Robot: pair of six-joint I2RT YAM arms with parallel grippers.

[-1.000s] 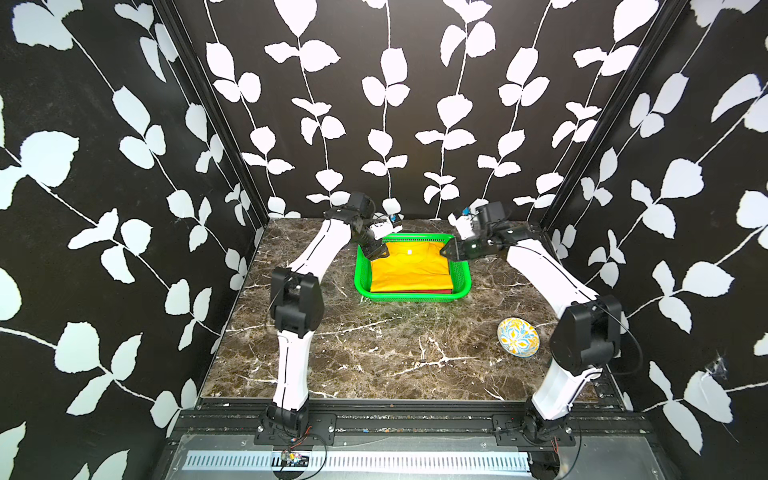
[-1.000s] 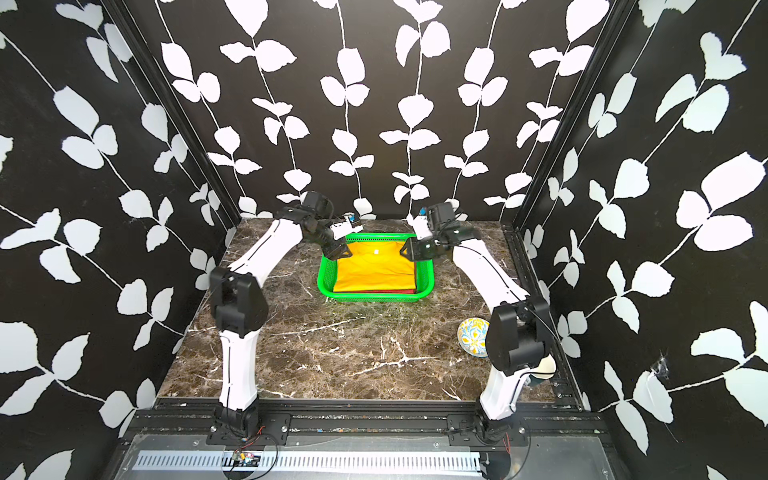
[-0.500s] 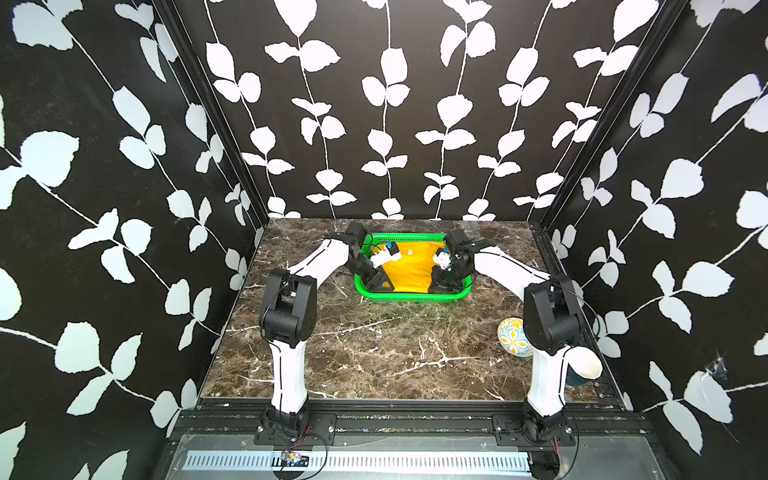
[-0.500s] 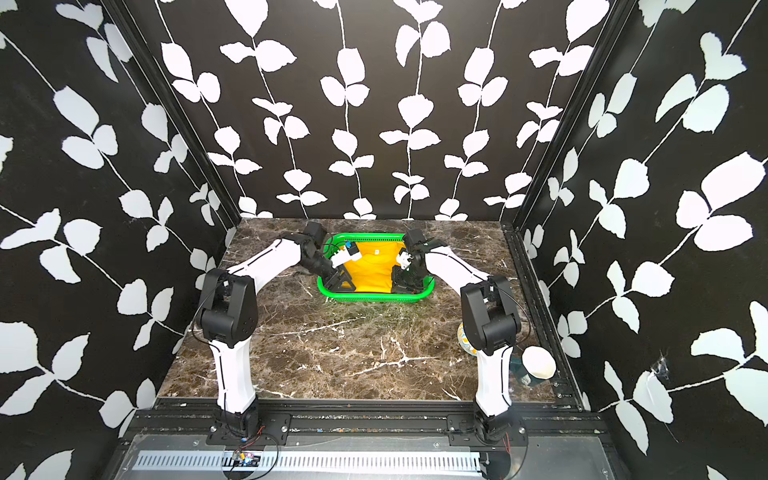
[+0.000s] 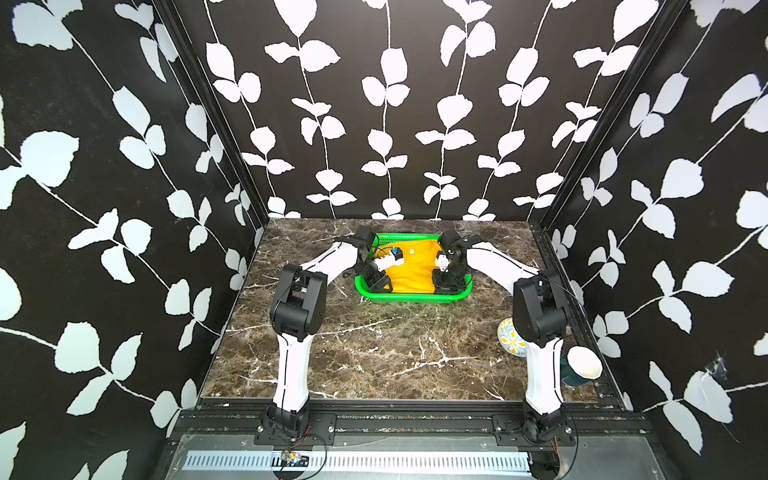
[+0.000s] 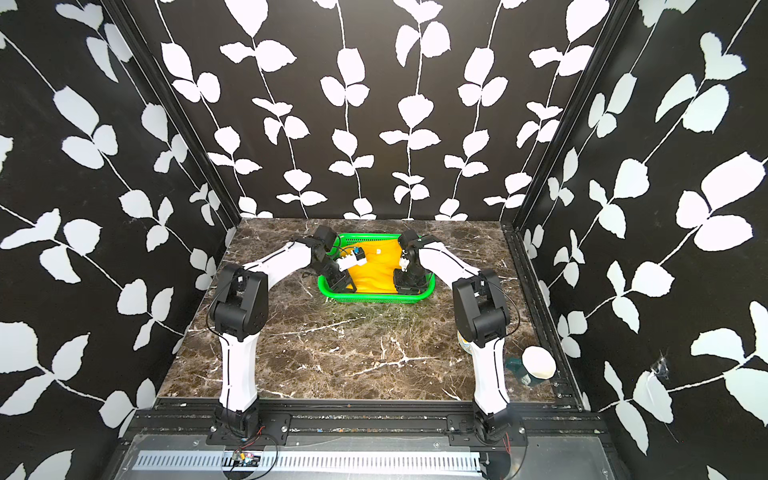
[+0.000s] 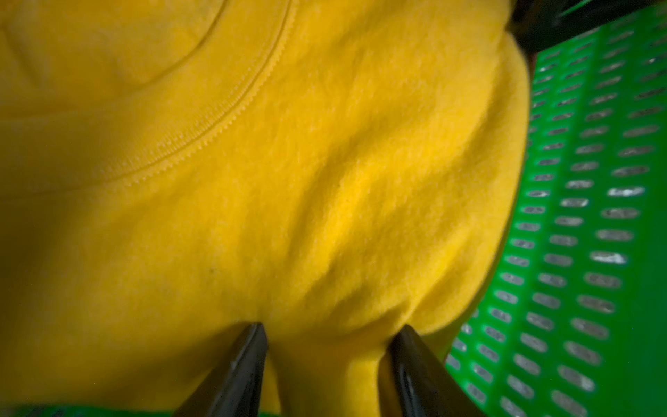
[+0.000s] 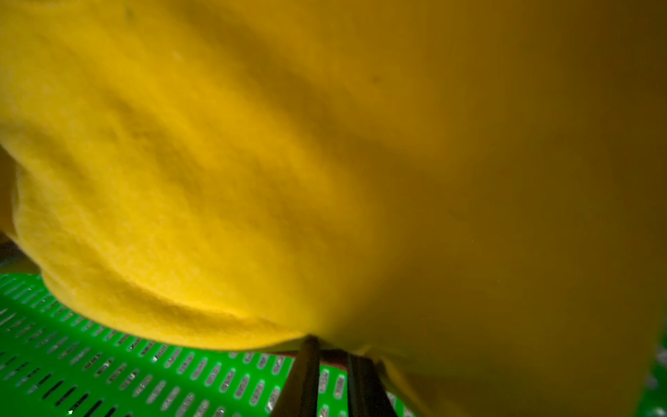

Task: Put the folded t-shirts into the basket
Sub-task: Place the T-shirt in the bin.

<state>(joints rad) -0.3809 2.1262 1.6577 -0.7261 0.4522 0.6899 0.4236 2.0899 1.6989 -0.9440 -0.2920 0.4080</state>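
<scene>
The green basket [image 5: 415, 297] [image 6: 374, 297] stands at the back middle of the marble table. A yellow-orange folded t-shirt [image 5: 415, 266] [image 6: 376, 268] lies on top inside it. My left gripper [image 5: 380, 284] [image 6: 343, 284] is down in the basket's near left corner. In the left wrist view its fingers [image 7: 252, 346] stand part open, pressed into the yellow shirt [image 7: 252, 180] beside the perforated basket wall [image 7: 584, 216]. My right gripper [image 5: 446, 284] [image 8: 330, 343] is in the near right corner, its jaws a narrow gap apart. Its tips are tucked under the shirt's edge [image 8: 180, 317], where a dark red strip [image 8: 334, 355] shows. The black shirt is hidden.
A small patterned round dish [image 5: 509, 338] sits at the right edge, partly behind the right arm. A dark teal cup with a white inside [image 5: 584, 361] [image 6: 538, 361] lies beside it near the right wall. Leaf-patterned walls close in the table on three sides.
Both grippers have come from the basket's far side to its near corners and dropped lower. The yellow shirt has settled down into the basket. The right elbow has swung inward.
</scene>
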